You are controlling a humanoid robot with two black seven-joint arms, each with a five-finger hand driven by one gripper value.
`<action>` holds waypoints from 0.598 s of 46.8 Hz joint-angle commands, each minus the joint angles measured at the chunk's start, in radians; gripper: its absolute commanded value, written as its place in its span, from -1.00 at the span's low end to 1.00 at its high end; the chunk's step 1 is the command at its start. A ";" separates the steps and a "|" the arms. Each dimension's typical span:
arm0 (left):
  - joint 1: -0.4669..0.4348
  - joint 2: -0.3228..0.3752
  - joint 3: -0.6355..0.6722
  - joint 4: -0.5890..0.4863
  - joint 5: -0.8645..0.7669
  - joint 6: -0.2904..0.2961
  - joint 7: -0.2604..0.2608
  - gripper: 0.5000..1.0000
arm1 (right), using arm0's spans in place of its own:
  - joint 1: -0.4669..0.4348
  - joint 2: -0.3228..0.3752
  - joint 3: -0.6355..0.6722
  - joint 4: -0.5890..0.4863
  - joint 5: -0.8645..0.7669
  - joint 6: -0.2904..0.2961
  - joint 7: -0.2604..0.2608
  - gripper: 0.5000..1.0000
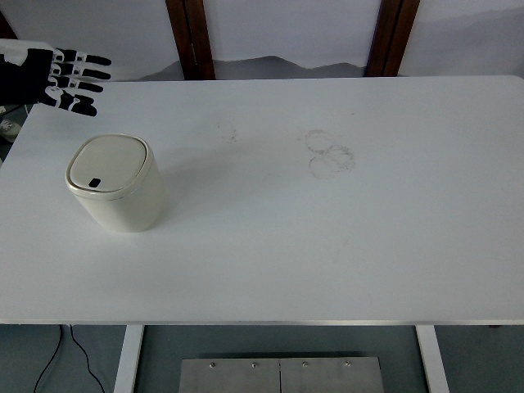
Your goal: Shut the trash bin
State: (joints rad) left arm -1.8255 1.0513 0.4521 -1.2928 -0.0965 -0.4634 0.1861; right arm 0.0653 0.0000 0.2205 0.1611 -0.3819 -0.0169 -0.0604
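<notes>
Bearing no readable label, trash bin sits closed.

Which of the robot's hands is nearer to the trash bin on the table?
The left. The left hand is raised up and back-left of the trash bin, not touching it, fingers spread. The right hand is out of view.

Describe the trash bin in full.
The bin is a small cream-white container with rounded corners, plastic by its look. Its lid lies flat and closed, with a small dark oval mark near its front edge. It stands upright on the white table, at the left side. Nothing touches it: the left robot hand hangs open beyond it, near the table's far left corner.
</notes>
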 commanded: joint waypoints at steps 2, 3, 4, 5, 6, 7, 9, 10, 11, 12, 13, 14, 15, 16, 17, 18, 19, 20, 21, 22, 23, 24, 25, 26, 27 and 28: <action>0.023 -0.002 -0.088 0.036 -0.011 0.000 -0.046 1.00 | -0.001 0.000 0.000 0.000 0.000 0.000 0.001 0.98; 0.028 -0.002 -0.102 0.043 -0.017 0.000 -0.059 1.00 | -0.001 0.000 0.000 0.000 0.000 0.000 0.001 0.98; 0.037 -0.004 -0.115 0.049 -0.025 0.000 -0.069 1.00 | -0.001 0.000 0.000 0.000 0.000 0.000 0.001 0.98; 0.041 -0.004 -0.127 0.055 -0.034 0.000 -0.079 1.00 | -0.001 0.000 -0.001 0.000 0.000 0.000 0.001 0.98; 0.048 -0.004 -0.139 0.062 -0.043 -0.001 -0.089 1.00 | -0.001 0.000 0.000 0.000 0.000 0.000 0.001 0.98; 0.054 -0.004 -0.150 0.070 -0.052 -0.001 -0.100 1.00 | -0.001 0.000 0.000 0.000 0.000 0.000 0.001 0.98; 0.067 -0.004 -0.168 0.084 -0.075 -0.001 -0.123 1.00 | -0.001 0.000 0.000 0.000 0.000 0.000 -0.001 0.98; 0.077 -0.005 -0.179 0.092 -0.089 -0.001 -0.137 1.00 | -0.001 0.000 0.000 0.000 0.000 0.000 -0.001 0.98; 0.084 -0.005 -0.188 0.098 -0.103 -0.001 -0.148 1.00 | -0.001 0.000 0.000 0.000 0.000 0.000 0.001 0.98; 0.090 -0.005 -0.196 0.105 -0.117 -0.003 -0.160 1.00 | -0.001 0.000 0.000 0.000 0.000 0.000 -0.001 0.98; 0.100 -0.005 -0.205 0.112 -0.130 -0.003 -0.172 1.00 | -0.001 0.000 -0.001 0.000 0.000 0.000 0.001 0.98; 0.109 -0.005 -0.214 0.118 -0.144 -0.004 -0.186 1.00 | -0.001 0.000 0.000 0.000 0.000 0.000 0.001 0.98; 0.118 -0.007 -0.223 0.127 -0.156 -0.004 -0.197 1.00 | -0.001 0.000 -0.001 0.000 0.000 0.000 0.001 0.98; 0.126 -0.008 -0.231 0.135 -0.167 -0.004 -0.209 1.00 | -0.001 0.000 0.000 0.000 0.000 0.000 0.001 0.98; 0.135 -0.008 -0.237 0.144 -0.178 -0.004 -0.221 1.00 | -0.001 0.000 0.000 0.000 0.000 0.000 0.001 0.98; 0.144 -0.008 -0.246 0.153 -0.187 -0.004 -0.232 1.00 | -0.001 0.000 0.000 0.000 0.000 0.000 0.001 0.98; 0.150 -0.008 -0.254 0.162 -0.196 -0.004 -0.243 1.00 | -0.001 0.000 0.000 0.000 0.000 0.000 0.001 0.98; 0.156 -0.011 -0.262 0.171 -0.206 -0.004 -0.253 1.00 | -0.001 0.000 -0.001 0.000 0.000 0.000 0.001 0.98; 0.164 -0.013 -0.270 0.182 -0.213 -0.003 -0.263 1.00 | -0.001 0.000 0.000 0.000 0.000 0.000 0.001 0.98; 0.172 -0.013 -0.277 0.193 -0.221 -0.003 -0.272 1.00 | -0.001 0.000 0.000 0.000 0.000 0.000 0.001 0.98; 0.182 -0.013 -0.286 0.205 -0.230 -0.004 -0.281 1.00 | -0.002 0.000 0.000 0.000 0.000 0.000 -0.001 0.98; 0.190 -0.014 -0.294 0.216 -0.238 -0.004 -0.290 1.00 | -0.002 0.000 0.000 0.000 0.000 0.000 0.001 0.98; 0.199 -0.014 -0.303 0.227 -0.248 -0.003 -0.299 1.00 | -0.002 0.000 0.000 0.000 0.000 0.000 0.001 0.98; 0.210 -0.014 -0.309 0.237 -0.258 -0.003 -0.310 1.00 | -0.002 0.000 0.000 0.000 0.000 0.000 0.001 0.98; 0.221 -0.016 -0.317 0.247 -0.267 -0.003 -0.319 1.00 | -0.002 0.000 0.000 0.000 0.000 0.000 0.001 0.98; 0.232 -0.016 -0.323 0.257 -0.276 -0.003 -0.329 1.00 | -0.002 0.000 -0.001 0.000 0.000 0.000 0.001 0.98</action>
State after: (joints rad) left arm -1.6230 1.0371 0.1484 -1.0638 -0.3471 -0.4668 -0.1162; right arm 0.0631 0.0000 0.2207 0.1611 -0.3820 -0.0169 -0.0598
